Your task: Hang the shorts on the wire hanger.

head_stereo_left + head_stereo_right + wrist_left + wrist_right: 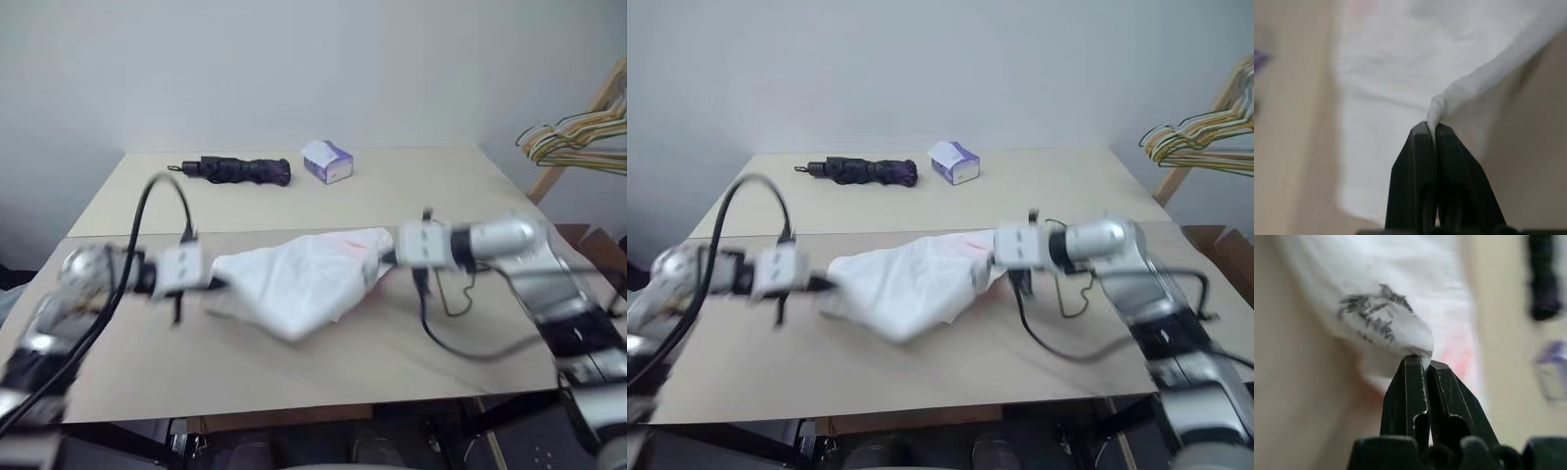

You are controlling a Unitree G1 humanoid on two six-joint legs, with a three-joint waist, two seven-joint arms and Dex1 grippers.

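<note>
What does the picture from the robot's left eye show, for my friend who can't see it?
Two robot grippers, the left gripper and the right gripper, hold up white shorts by their ends over a tan table. A folded umbrella and a tissue box sit behind.

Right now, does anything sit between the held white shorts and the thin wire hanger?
Nothing visible: both pincers are shut on the white fabric shorts, and the thin dark wire hanger lies on the table just beside them.

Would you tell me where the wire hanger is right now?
The wire hanger lies on the table, on the robot's right, below the right gripper, beside the shorts.
</note>
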